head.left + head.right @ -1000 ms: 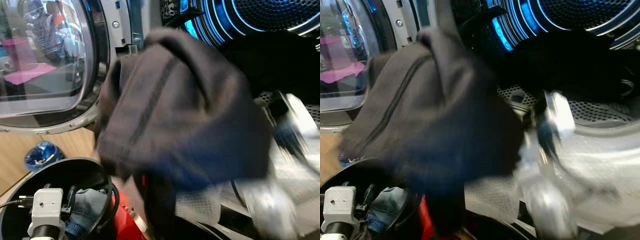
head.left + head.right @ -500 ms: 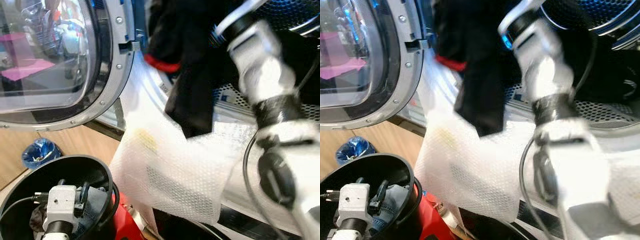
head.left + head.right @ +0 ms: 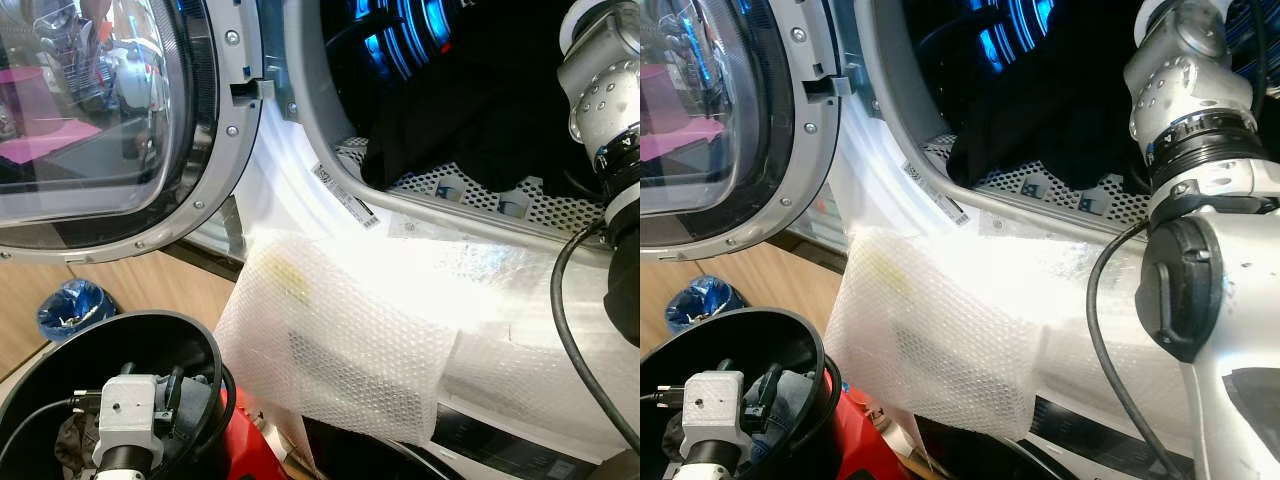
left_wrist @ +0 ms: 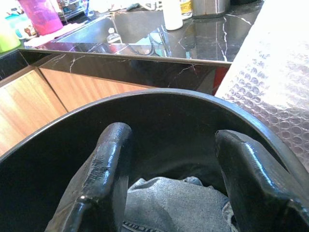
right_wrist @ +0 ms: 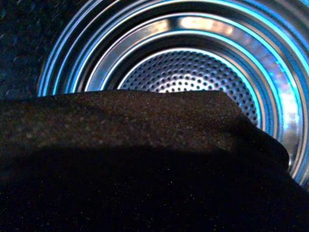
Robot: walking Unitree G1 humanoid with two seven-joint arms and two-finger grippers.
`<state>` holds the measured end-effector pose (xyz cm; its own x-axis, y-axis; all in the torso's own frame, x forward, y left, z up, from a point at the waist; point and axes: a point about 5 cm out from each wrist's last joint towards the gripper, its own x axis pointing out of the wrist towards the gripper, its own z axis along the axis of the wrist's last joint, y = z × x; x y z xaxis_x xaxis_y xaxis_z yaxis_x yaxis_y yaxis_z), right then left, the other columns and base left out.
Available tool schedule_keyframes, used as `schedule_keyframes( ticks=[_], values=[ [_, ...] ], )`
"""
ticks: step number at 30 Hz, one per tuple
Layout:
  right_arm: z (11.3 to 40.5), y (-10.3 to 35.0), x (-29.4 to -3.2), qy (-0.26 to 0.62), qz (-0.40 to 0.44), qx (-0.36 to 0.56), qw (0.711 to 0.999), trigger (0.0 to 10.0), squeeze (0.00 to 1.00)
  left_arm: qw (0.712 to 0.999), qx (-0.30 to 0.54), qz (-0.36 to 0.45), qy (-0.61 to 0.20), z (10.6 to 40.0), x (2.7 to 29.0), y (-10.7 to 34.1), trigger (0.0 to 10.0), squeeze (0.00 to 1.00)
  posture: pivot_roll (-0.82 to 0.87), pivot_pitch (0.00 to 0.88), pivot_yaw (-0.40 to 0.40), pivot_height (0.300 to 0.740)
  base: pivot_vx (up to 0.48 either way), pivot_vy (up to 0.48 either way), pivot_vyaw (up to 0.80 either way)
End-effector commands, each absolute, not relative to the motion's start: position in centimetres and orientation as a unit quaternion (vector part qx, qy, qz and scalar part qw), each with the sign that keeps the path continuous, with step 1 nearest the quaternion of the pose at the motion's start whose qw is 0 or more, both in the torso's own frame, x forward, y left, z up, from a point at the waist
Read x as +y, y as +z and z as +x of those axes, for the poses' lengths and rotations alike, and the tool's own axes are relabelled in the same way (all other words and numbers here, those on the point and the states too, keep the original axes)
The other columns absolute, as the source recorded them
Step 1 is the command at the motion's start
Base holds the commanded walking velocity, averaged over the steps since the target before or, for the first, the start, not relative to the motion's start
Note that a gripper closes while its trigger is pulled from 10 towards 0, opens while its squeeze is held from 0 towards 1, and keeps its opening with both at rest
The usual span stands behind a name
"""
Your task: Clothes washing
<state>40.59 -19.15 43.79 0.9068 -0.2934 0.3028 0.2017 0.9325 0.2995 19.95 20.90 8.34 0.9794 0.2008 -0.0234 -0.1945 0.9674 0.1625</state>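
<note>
My right arm (image 3: pixel 1185 150) reaches into the round steel washer drum (image 5: pixel 193 72), perforated and lit blue, and its gripper is hidden, so I cannot tell how its fingers stand. A dark woven garment (image 3: pixel 470 110) lies heaped on the drum's holed floor, just past the rim. Bubble wrap (image 3: pixel 340 340), pale and dimpled, drapes over the machine's front. My left gripper (image 4: pixel 171 164) hangs spread wide inside the round black plastic basket (image 3: pixel 190 345), gripping nothing, above crumpled blue denim (image 4: pixel 169 208)
</note>
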Motion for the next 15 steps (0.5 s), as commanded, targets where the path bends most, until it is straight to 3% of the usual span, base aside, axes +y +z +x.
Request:
schedule_keyframes(
  ticks=[1, 2, 3, 4, 5, 10, 15],
  values=[
    [40.6, 44.1, -18.3, -0.109, 0.106, -0.178, 0.972, 10.0, 0.00, 0.992, 0.038, 0.083, 0.085, 19.6, 20.6, 7.6, 10.0, 0.00, 0.11, 0.000, -0.006, 0.740, 0.000, 0.000, 0.00],
    [40.6, 44.1, -18.3, -0.109, 0.106, -0.178, 0.972, 10.0, 0.00, 0.992, 0.038, 0.083, 0.085, 19.6, 20.6, 7.6, 10.0, 0.00, 0.11, 0.000, -0.006, 0.740, 0.000, 0.000, 0.00],
    [40.8, 43.4, -18.4, -0.116, 0.091, -0.168, 0.975, 10.0, 0.76, 0.992, 0.040, 0.084, 0.082, 19.5, 20.5, 7.6, 10.0, 0.00, 0.11, 0.000, -0.004, 0.740, 0.000, 0.000, 0.00],
    [40.9, 43.3, -18.4, -0.117, 0.086, -0.166, 0.975, 10.0, 0.76, 0.992, 0.040, 0.082, 0.084, 19.4, 20.5, 7.6, 10.0, 0.00, 0.11, 0.000, -0.005, 0.740, 0.000, 0.000, 0.00],
    [40.9, 43.0, -18.5, -0.120, 0.079, -0.162, 0.976, 10.0, 1.00, 0.992, 0.039, 0.080, 0.084, 19.4, 20.5, 7.7, 10.0, 0.00, 0.11, 0.000, -0.004, 0.740, 0.000, 0.000, 0.00],
    [40.7, 42.9, -20.3, -0.155, 0.068, -0.168, 0.971, 10.0, 1.00, 0.993, 0.048, 0.080, 0.067, 19.0, 20.2, 7.5, 10.0, 0.00, 0.11, 0.000, 0.000, 0.740, 0.000, 0.000, 0.00],
    [40.5, 43.7, -20.4, -0.133, 0.046, -0.186, 0.972, 10.0, 1.00, 0.994, 0.045, 0.081, 0.065, 18.8, 20.2, 7.8, 10.0, 0.00, 0.12, 0.007, 0.007, 0.740, 0.000, 0.000, 0.00]
  ],
)
